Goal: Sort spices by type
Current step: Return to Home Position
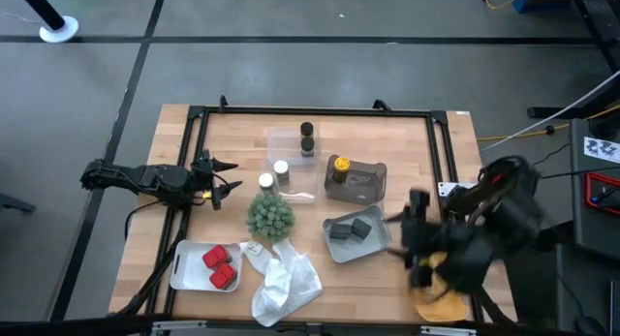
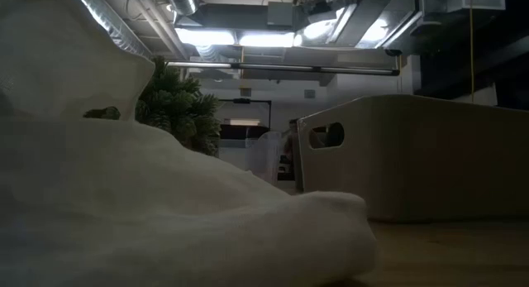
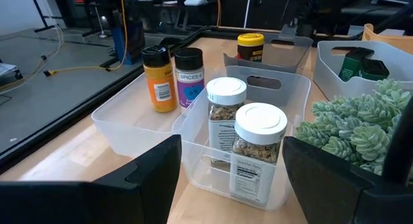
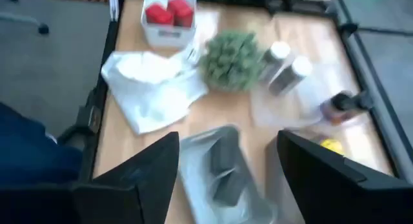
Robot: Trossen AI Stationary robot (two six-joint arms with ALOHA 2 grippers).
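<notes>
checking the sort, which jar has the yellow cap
The jar standing alone in the grey bin; the two white-capped jars and two black-capped jars stand in pairs.

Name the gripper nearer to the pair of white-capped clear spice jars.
Left. The left gripper hovers right beside the pair of white-capped clear spice jars, fingers open toward them; the right gripper is far off, beyond the grey tray.

Robotics lab or workshop. Wooden table in a black metal frame stands on grey taped floor. A yellow cable trails beside the table. Exposed ducts and strip lights hang above it.
</notes>
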